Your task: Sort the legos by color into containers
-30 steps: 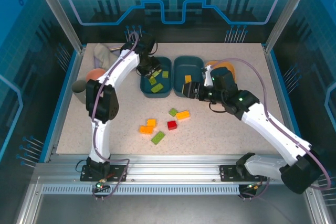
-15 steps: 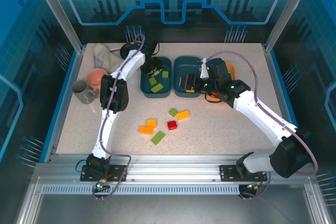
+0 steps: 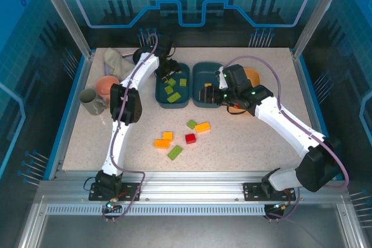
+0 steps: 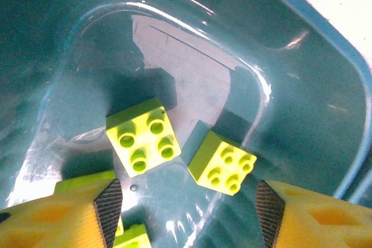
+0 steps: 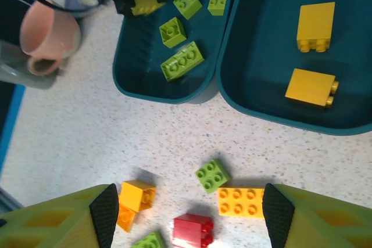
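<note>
My left gripper [image 3: 168, 77] hovers open inside the left dark teal tub [image 3: 172, 107], with nothing between its fingers. Directly below it lie two green square bricks [image 4: 143, 136] [image 4: 222, 161]; the tub holds several green bricks in all. My right gripper [image 3: 207, 93] is open and empty over the near rim of the right teal tub [image 3: 198, 71], which holds two yellow bricks [image 5: 315, 26] [image 5: 310, 87]. Loose on the table are a green square [image 5: 212, 175], a yellow oblong [image 5: 240, 201], a red brick [image 5: 193, 230], orange bricks [image 5: 136, 194] and a green oblong [image 3: 174, 152]. The right arm partly hides the yellow-orange tub [image 3: 251, 74].
A pink mug [image 3: 106, 85], a grey cup [image 3: 90, 101] and a crumpled cloth [image 3: 115, 60] sit at the far left of the table. The loose bricks cluster in front of the tubs, with bare tabletop around them.
My left gripper has opened over the left teal tub, letting a green brick drop in. My right gripper has drifted a little back over the right tub's near rim.
</note>
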{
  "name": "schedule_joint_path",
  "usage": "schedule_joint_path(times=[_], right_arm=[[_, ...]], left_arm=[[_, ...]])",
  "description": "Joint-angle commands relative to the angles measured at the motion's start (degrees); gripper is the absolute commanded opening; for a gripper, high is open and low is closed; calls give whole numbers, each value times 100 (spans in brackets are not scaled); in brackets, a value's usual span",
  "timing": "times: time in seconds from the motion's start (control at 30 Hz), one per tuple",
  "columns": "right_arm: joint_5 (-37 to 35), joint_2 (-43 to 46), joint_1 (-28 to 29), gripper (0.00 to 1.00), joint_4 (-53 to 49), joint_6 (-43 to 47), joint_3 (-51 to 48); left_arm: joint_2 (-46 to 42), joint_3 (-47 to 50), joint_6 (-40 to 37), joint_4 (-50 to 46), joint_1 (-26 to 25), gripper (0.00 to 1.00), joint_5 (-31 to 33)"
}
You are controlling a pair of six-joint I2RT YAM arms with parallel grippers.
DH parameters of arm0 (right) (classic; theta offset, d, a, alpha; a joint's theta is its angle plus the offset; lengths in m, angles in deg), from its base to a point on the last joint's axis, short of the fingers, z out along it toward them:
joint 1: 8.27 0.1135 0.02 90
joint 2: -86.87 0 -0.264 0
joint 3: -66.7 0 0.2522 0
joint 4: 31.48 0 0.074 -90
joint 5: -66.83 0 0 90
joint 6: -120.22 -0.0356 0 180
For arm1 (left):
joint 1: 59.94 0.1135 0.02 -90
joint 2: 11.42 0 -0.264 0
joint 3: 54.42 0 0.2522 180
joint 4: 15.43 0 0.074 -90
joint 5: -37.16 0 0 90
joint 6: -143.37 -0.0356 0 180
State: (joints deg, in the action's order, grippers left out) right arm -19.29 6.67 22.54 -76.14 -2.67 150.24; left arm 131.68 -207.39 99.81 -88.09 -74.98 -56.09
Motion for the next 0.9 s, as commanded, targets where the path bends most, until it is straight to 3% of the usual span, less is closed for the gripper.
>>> schedule_joint_path(times=[0.0,0.13,0.3,0.47,0.63,0.87], right_arm=[[-636,-157,389,69,-650,560,150],[-804,-419,949,72,-953,789,312],[-893,-893,1876,70,-797,1113,435],[-924,-1501,2381,69,-787,1432,687],[-1956,-1764,2297,73,-1446,1164,803],[-1793,-1490,1663,84,-1290,385,-13]], left_arm=[[-1064,296,-3,-162,11,69,-58],[-2350,1573,41,53,-16,73,86],[-4509,4088,465,431,-16,74,500],[-6317,6123,737,326,-21,74,679],[-7803,7353,812,230,-46,75,422],[-8863,8329,680,667,-189,77,-332]])
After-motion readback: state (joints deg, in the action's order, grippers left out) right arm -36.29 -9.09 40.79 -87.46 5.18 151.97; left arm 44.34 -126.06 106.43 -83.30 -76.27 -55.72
